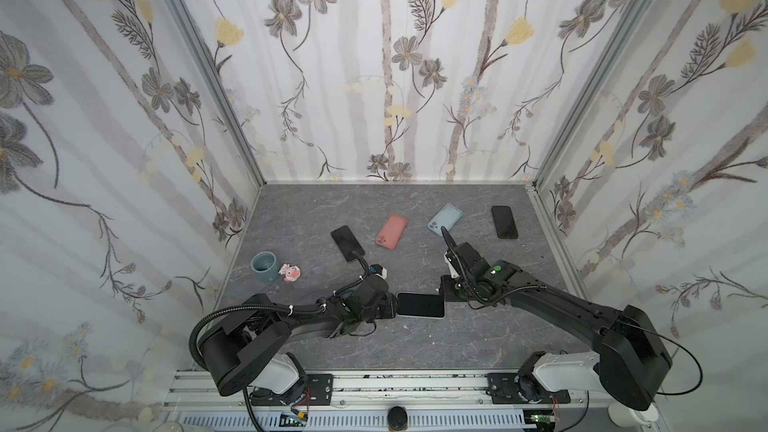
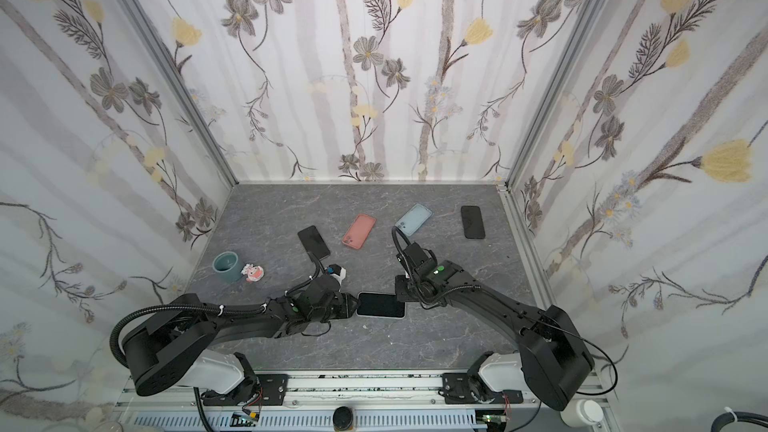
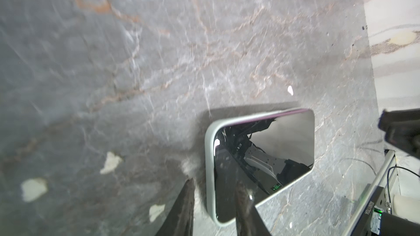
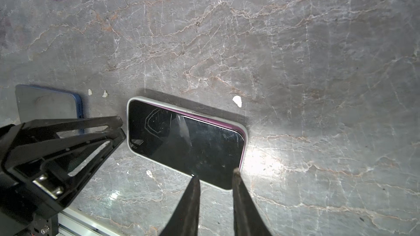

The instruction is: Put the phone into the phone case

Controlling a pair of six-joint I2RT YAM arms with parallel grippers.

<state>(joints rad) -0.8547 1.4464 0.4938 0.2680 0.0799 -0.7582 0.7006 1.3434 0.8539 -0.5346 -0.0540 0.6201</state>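
The phone (image 1: 420, 304) lies screen-up inside the white phone case (image 3: 209, 166), toward 6 o'clock of the tabletop (image 1: 374, 347). The left end effector (image 3: 213, 180) sits at the phone's 9 o'clock end. Its jaws are a little apart and straddle the case rim, one tip outside the case and one over the glass, gripping nothing I can see. The right end effector (image 4: 216, 174) is at the 3 o'clock end, jaws also apart over a corner of the screen and holding nothing.

The task looks nearly done. However, the right wrist view shows a purple strip of the phone's frame beside the white rim along one long side, so that side may not be fully seated.

If both arms pull away now, that edge could spring back out of the soft rim. A corrective press carries its own risks:
- A narrow tip can skid on the glossy glass.
- The tabletop looks smooth, so the whole case could slide instead of snapping shut.
- The left tip over the screen could lever that end up if it lifts at an angle.

The pink case (image 1: 391, 231) and blue case (image 1: 445, 220), off toward 12 o'clock, are well apart and out of the way.
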